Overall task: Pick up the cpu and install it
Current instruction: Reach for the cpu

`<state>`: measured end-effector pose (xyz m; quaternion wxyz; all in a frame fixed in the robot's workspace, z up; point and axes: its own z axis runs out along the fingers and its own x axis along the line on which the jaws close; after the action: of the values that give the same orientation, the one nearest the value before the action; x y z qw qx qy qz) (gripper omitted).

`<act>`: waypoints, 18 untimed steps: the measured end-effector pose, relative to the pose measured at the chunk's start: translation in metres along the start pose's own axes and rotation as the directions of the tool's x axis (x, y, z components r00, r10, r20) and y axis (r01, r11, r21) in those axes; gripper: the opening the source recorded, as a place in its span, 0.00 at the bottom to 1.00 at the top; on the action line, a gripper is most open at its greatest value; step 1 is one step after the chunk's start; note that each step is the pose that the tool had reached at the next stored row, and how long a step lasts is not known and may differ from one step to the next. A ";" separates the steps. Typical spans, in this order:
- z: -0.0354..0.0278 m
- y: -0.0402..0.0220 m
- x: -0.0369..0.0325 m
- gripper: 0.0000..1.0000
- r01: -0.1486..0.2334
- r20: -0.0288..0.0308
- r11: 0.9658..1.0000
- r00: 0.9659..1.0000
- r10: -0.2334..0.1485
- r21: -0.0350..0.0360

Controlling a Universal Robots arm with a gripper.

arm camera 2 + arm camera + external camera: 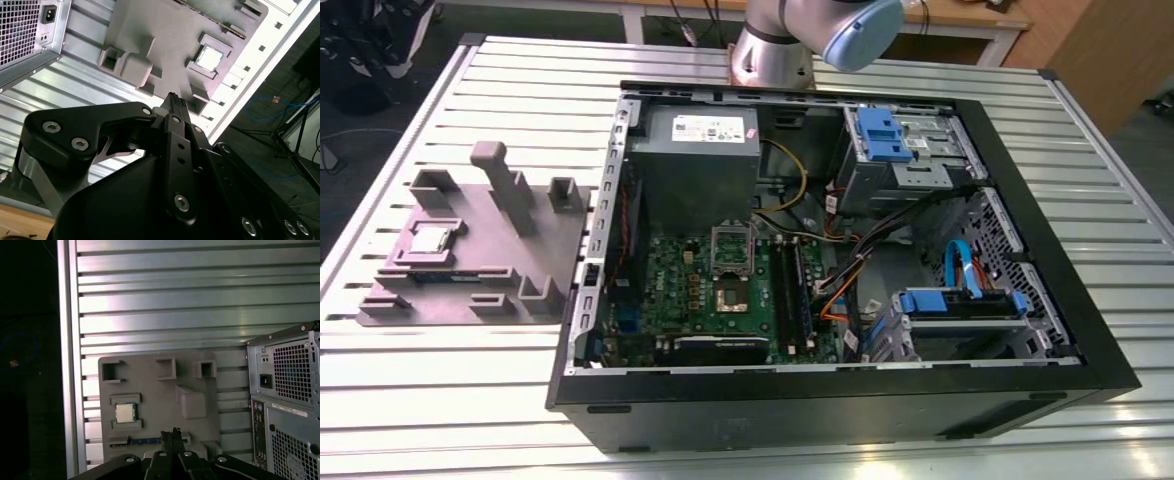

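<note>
We see the cpu (pixel 125 413) in a grey tray (pixel 150 375). The end effector (pixel 170 432), narrow and empty, is partly cut off.

This looks like a robotics lab or test workshop. A Universal Robots arm (pixel 781 45) rises at the far edge of a ribbed aluminium-profile table (pixel 454 400). On the table an open desktop computer case (pixel 854 405) lies with its motherboard (pixel 720 290) exposed. Beside the case, a grey moulded fixture tray (pixel 500 255) keeps a loose cpu (pixel 430 240) in its own nest. In the second wrist view a blue cable (pixel 257 116) trails over the dark floor near black stand legs (pixel 298 140).
</note>
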<state>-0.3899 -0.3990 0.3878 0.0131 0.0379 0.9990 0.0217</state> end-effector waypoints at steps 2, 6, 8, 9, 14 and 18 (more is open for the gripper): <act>0.0000 -0.0001 0.0008 0.10 0.000 0.000 1.000 1.000 0.000 0.000; 0.0000 -0.0002 0.0026 0.10 0.000 0.000 1.000 1.000 0.000 0.000; 0.0000 -0.0003 0.0035 0.10 0.000 0.000 1.000 1.000 0.000 0.000; -0.0001 -0.0003 0.0039 0.10 0.000 0.000 1.000 1.000 0.000 0.000; -0.0001 -0.0005 0.0061 0.10 0.000 0.000 1.000 1.000 0.000 0.000; -0.0002 -0.0006 0.0078 0.10 0.000 0.000 1.000 1.000 0.000 0.000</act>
<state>-0.3978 -0.3989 0.3877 0.0131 0.0379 0.9990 0.0217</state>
